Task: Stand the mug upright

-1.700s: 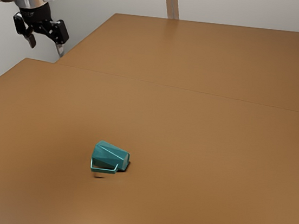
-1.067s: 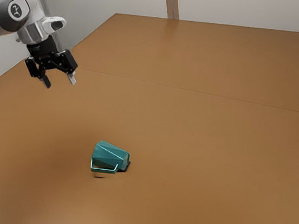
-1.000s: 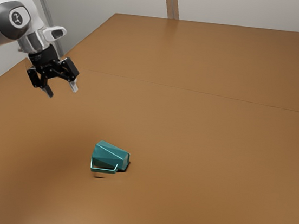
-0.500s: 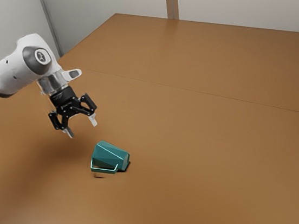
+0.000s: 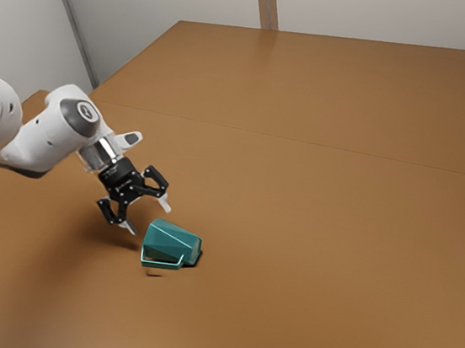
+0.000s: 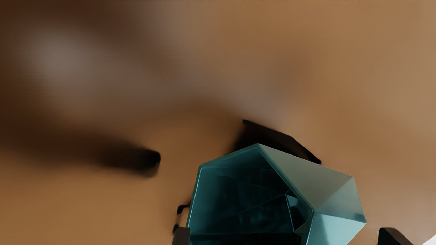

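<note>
In the exterior view my gripper (image 5: 149,221) stands open just to the left of and above the teal mug (image 5: 171,243), its fingertips spread and nothing held. The faceted mug lies on its side on the brown table (image 5: 315,261), handle toward the view's bottom. Seen from the wrist, the mug (image 6: 272,204) shows its hollow mouth facing the hand, between the spread fingertips of the gripper (image 6: 284,236). Whether a finger touches it cannot be told. The handle is not clearly visible from there.
A raised-looking brown panel (image 5: 311,90) spans the exterior view's top, behind a thin seam in the surface. Pale walls (image 5: 149,19) stand beyond. The hand's shadow (image 6: 136,161) falls on the table beside the mug.
My arm has come down and toward the exterior view's right, from the upper left corner to beside the mug. The mug has stayed where it was, and the gripper remains open.
</note>
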